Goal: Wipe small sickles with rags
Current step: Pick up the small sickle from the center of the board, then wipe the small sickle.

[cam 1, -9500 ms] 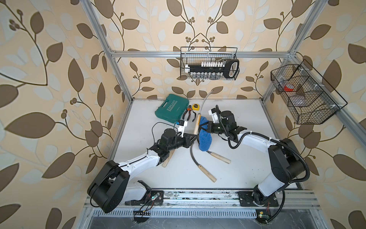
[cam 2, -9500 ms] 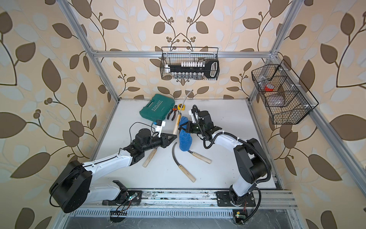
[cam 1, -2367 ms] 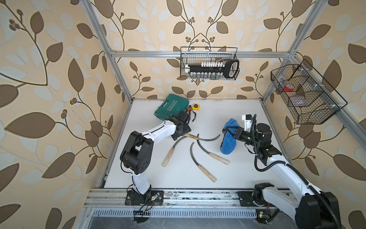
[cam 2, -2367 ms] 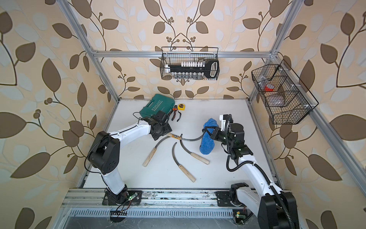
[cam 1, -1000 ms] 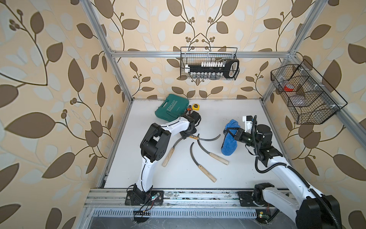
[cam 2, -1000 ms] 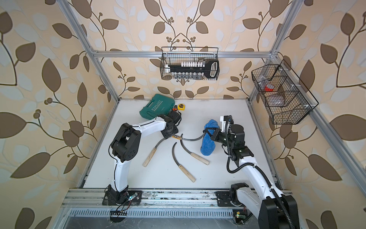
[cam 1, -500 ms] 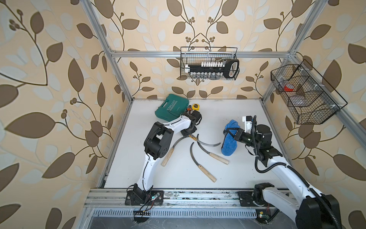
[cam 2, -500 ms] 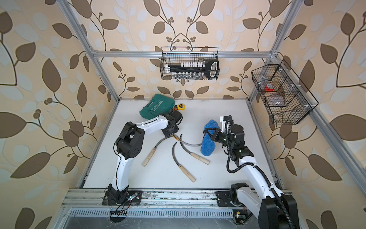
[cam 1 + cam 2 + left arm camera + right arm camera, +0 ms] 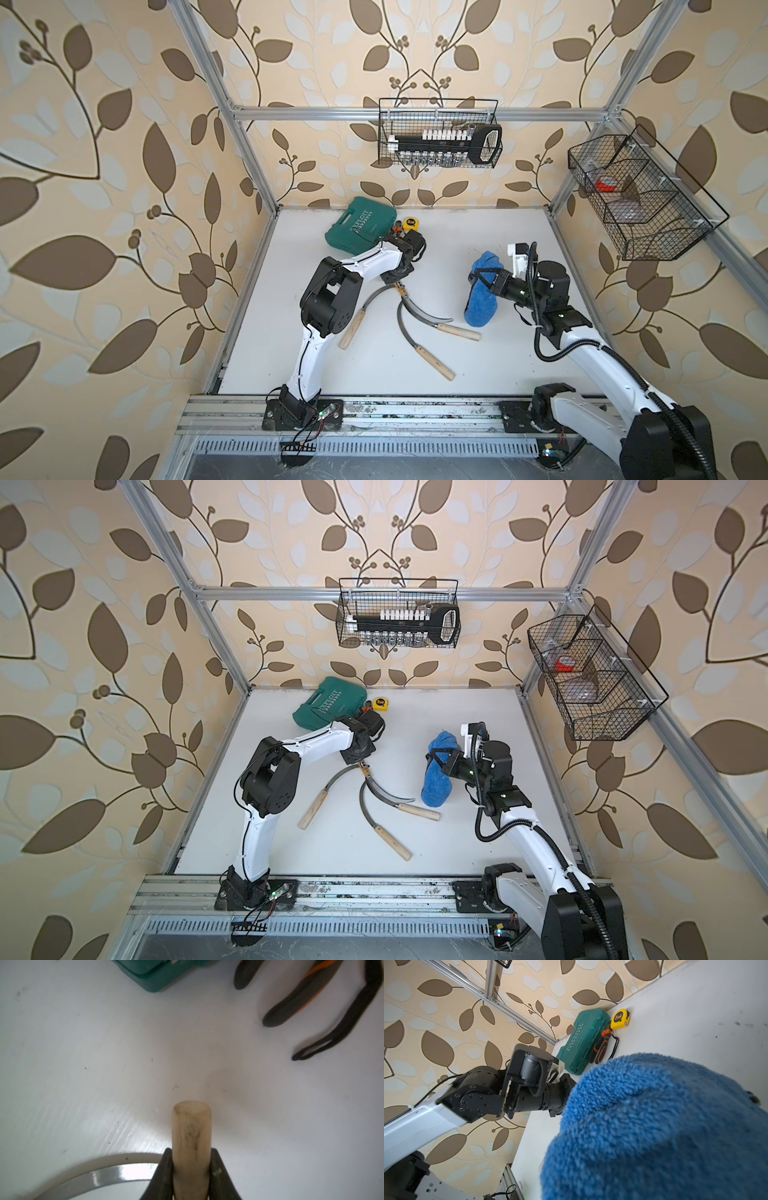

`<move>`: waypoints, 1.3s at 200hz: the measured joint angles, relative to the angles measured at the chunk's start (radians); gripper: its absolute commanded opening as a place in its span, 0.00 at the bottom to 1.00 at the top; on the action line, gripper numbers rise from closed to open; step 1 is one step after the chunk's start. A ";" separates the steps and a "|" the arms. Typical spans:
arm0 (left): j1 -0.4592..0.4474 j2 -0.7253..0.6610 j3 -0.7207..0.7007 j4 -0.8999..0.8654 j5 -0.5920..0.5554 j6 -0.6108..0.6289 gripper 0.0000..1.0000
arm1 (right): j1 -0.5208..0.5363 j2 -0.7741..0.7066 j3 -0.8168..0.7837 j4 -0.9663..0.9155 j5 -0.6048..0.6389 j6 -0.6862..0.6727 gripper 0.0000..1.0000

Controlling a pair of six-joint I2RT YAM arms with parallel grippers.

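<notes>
Teal case (image 9: 581, 1043) reads EXPLOIT (yellow tape measure (image 9: 620, 1019): 3m).

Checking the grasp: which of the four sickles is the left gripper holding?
The sickle farthest back: its handle is clamped between the jaws of the left gripper. The other three lie free.

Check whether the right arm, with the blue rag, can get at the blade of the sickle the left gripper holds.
Probably yes. The left gripper clamps only the handle, leaving the blade exposed, with bare table between it and the rag in the right gripper. Another sickle lies close by, though.
</notes>
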 measured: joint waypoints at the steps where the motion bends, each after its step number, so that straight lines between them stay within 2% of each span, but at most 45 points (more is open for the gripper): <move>1: 0.000 -0.002 0.000 0.000 -0.001 0.000 0.11 | 0.000 0.001 0.000 0.000 0.001 0.000 0.06; 33: -0.033 -0.085 0.000 0.038 -0.065 0.039 0.07 | 0.029 0.019 0.019 -0.013 0.013 -0.011 0.06; 67: -0.092 -0.177 -0.035 0.109 -0.186 0.090 0.00 | 0.145 0.078 0.088 -0.021 0.032 -0.034 0.06; 107: -0.183 -0.276 -0.206 0.238 -0.361 0.142 0.00 | 0.240 0.221 0.170 0.008 0.053 -0.037 0.04; 135: -0.200 -0.285 -0.297 0.343 -0.433 0.150 0.00 | 0.270 0.334 0.188 0.055 0.055 -0.026 0.01; 159: -0.193 -0.294 -0.384 0.477 -0.470 0.185 0.00 | 0.273 0.460 0.237 0.091 0.035 -0.004 0.00; 182: -0.192 -0.293 -0.380 0.520 -0.507 0.241 0.00 | 0.276 0.536 0.295 0.103 0.027 0.010 0.00; 227: -0.146 -0.285 -0.222 0.504 -0.502 0.282 0.00 | 0.277 0.530 0.350 0.106 0.043 0.013 0.00; 260: -0.121 -0.303 -0.275 0.556 -0.483 0.268 0.00 | 0.290 0.517 0.350 0.111 0.077 0.036 0.00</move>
